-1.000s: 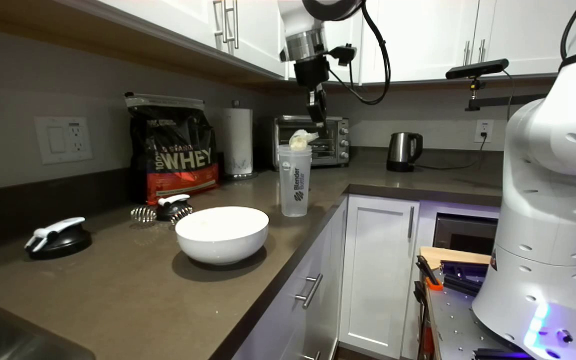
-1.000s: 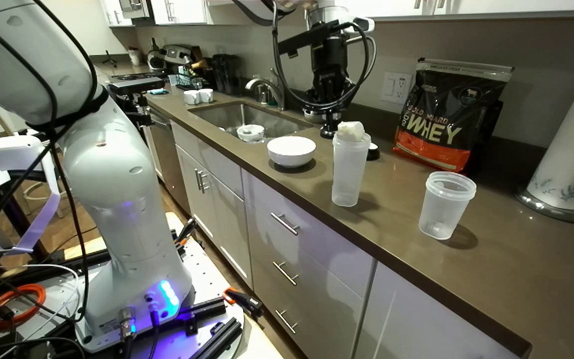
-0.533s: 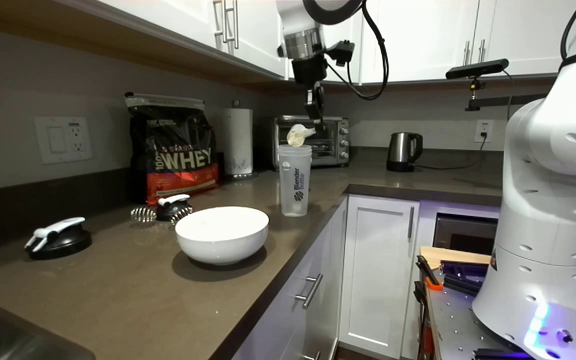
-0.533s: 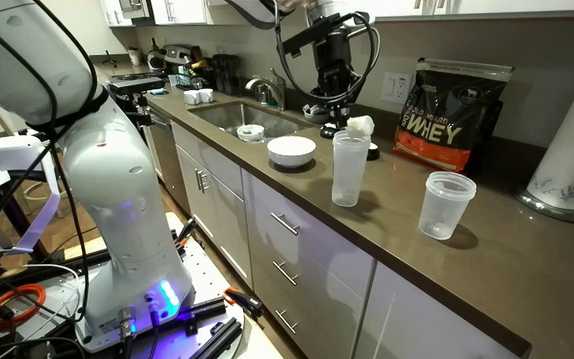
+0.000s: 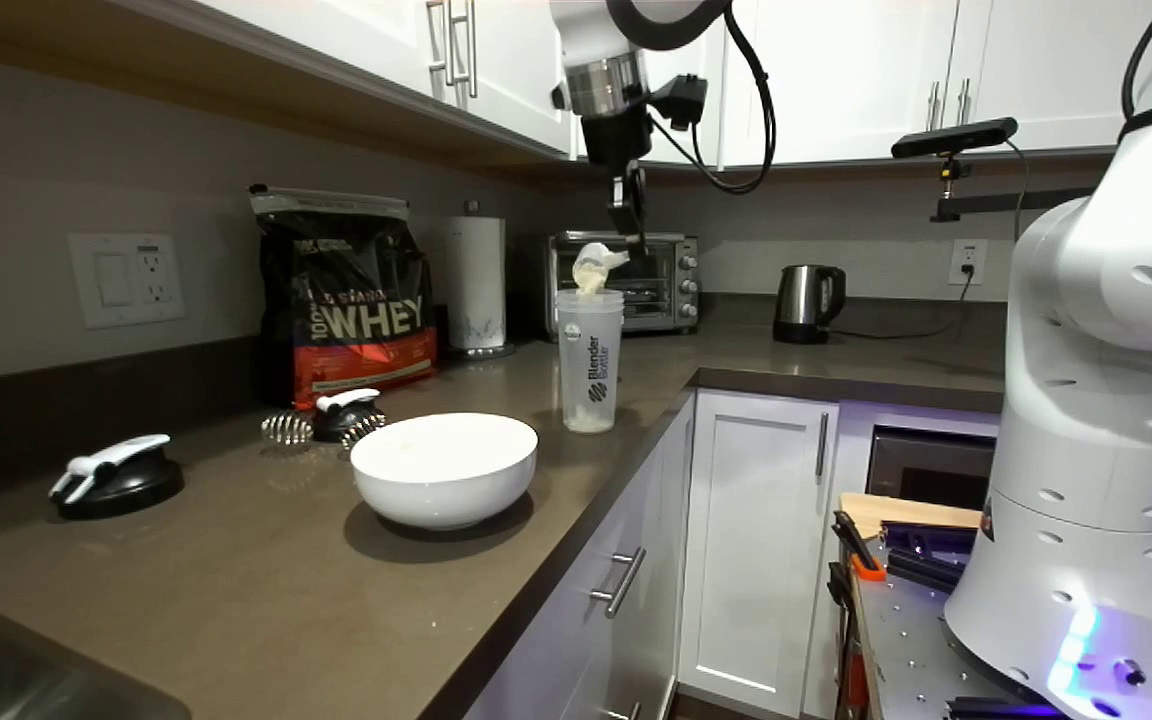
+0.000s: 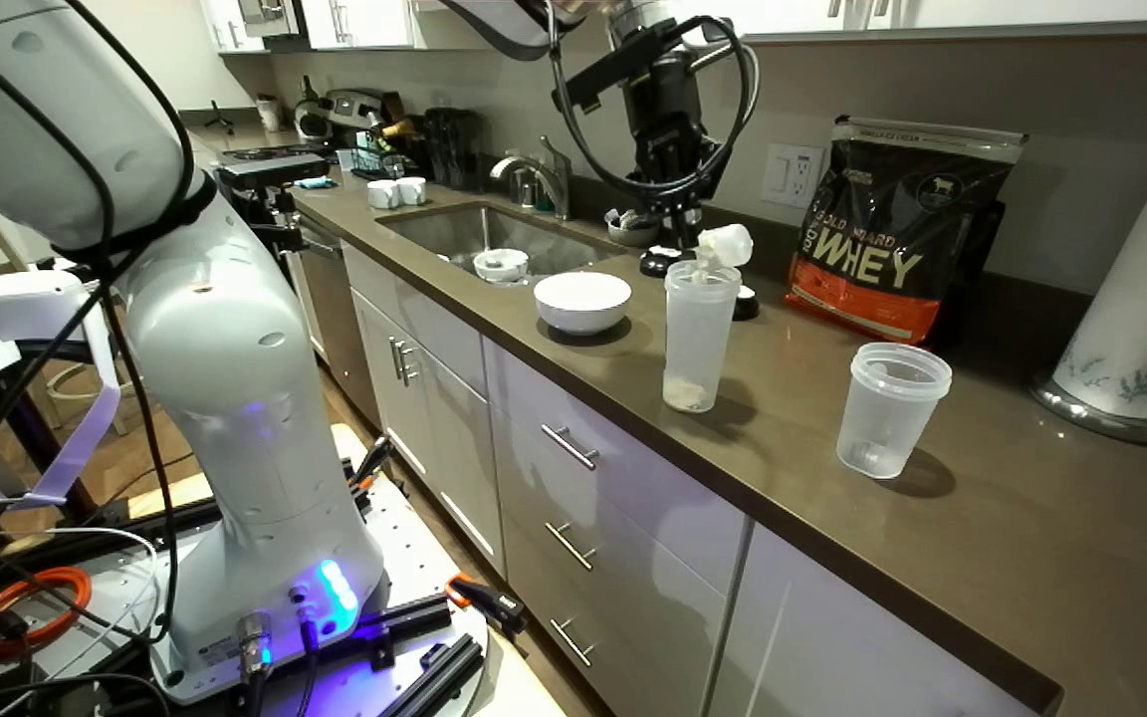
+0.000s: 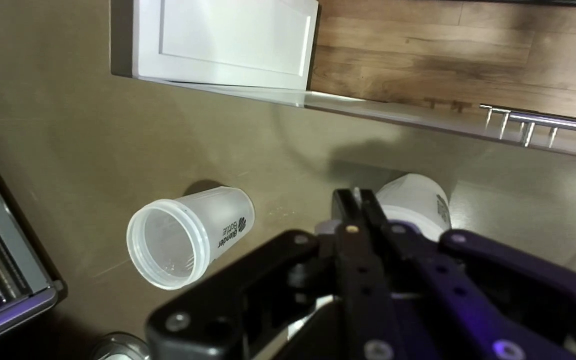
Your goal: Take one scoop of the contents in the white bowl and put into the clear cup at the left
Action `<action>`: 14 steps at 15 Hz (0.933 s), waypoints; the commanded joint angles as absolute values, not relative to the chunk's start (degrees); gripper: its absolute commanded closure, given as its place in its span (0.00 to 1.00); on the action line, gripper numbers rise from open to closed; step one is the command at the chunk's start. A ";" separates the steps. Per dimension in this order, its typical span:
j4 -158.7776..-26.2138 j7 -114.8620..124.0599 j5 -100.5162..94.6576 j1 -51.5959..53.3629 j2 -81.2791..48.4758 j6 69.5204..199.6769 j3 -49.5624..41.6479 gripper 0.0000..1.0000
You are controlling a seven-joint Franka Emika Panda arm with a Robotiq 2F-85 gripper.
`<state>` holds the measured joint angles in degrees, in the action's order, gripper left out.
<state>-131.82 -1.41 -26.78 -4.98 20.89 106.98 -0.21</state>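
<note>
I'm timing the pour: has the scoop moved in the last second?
Yes. In an exterior view, the scoop has shifted up and picture-right against the unmoved clear cup.

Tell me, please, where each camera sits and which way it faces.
In an exterior view: near the sink, facing past the white bowl to the kettle; arm and jaws show.
In an exterior view: nearer the shorter cup, facing past the clear cup to the sink; arm and jaws show.
Wrist view: at the arm's end, facing down to the counter and floor; jaws show.
Both exterior views share the white bowl and clear cup.
</note>
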 commanded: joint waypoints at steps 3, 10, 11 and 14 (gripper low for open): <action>-132.20 0.28 -28.78 -4.67 21.45 107.42 0.08 0.99; -133.04 0.34 -28.11 -4.40 21.22 107.51 0.16 0.99; -133.29 0.32 -28.00 -4.35 21.19 107.53 0.19 0.99; -134.11 0.33 -27.92 -4.19 21.16 107.49 0.39 0.99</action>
<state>-133.07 -1.25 -27.09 -4.87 20.90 106.98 0.26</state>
